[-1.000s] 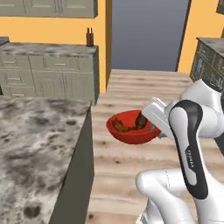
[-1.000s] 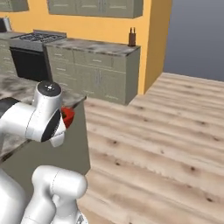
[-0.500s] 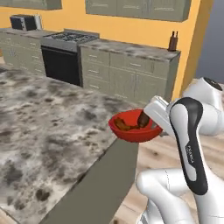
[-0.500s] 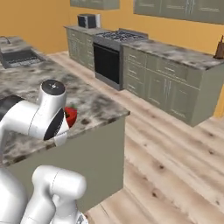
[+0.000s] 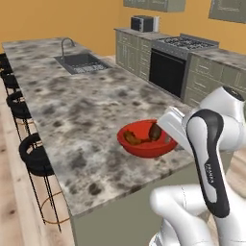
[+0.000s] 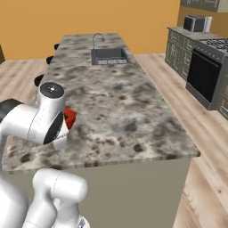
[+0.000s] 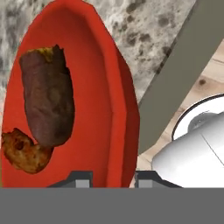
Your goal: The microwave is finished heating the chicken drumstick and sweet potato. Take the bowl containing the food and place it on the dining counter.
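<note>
Bowl (image 5: 145,141): red, shallow, glossy, carried in the air by the hand (image 7: 113,175), whose two tips pinch the rim wall at the side nearest the arm. Position: above the near corner of the tabletop (image 5: 81,101), just inside its edge in the left base view; in the right base view a sliver of red (image 6: 70,117) shows past the arm's wrist, over the marbled top. Whether the base of the bowl touches the surface cannot be told; it appears to hang a little clear. Contents: food, two lumps, a dark brown piece (image 7: 47,96) and a smaller orange-brown piece (image 7: 24,153), both lying loose on the inner floor. Other fittings: sink (image 5: 80,62) with faucet well apart at the far end; stools (image 5: 36,153) along the left side; stove (image 5: 168,67) across the aisle. Hazards, judged: the grip is on one rim only, so the bowl is held off-centre and could pivot or slip between the tips if lowered fast or jolted by the base. A tilt would roll the loose lumps out. Release this near the corner risks the bowl overhanging and tipping to the floor; moving further inboard before letting go seems prudent. Release from height could make it bounce or skid on the smooth marble.
</note>
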{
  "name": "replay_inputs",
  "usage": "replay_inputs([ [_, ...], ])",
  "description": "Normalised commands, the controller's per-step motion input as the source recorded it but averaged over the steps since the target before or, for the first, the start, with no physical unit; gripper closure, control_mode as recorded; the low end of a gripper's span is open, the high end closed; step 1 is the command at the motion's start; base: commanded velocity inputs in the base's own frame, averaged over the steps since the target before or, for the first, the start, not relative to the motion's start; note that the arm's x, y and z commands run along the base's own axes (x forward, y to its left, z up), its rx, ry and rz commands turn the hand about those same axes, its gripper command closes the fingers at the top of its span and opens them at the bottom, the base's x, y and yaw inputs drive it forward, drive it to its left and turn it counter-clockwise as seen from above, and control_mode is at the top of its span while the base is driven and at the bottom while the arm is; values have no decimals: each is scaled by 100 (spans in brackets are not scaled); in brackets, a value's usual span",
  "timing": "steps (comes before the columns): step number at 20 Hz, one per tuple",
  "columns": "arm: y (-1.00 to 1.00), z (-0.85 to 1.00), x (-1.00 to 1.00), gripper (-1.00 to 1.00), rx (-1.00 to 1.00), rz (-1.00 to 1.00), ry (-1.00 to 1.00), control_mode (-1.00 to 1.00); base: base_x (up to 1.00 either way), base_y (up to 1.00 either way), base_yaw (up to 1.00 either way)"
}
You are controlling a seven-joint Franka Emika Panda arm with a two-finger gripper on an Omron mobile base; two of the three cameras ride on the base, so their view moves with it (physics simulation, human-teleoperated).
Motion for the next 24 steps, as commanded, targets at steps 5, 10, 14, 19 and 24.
replay_inputs([
  [5, 16, -15, 100, 100, 0, 8, 0, -100, 0, 0, 0],
  [10, 38, -45, 100, 100, 0, -1, 3, -100, 0, 0, 0],
  [14, 49, -52, 100, 100, 0, -12, 4, -100, 0, 0, 0],
  [19, 43, -60, 100, 100, -2, -13, 6, -100, 0, 0, 0],
  [24, 31, -72, 91, 100, -7, -9, 7, -100, 0, 0, 0],
])
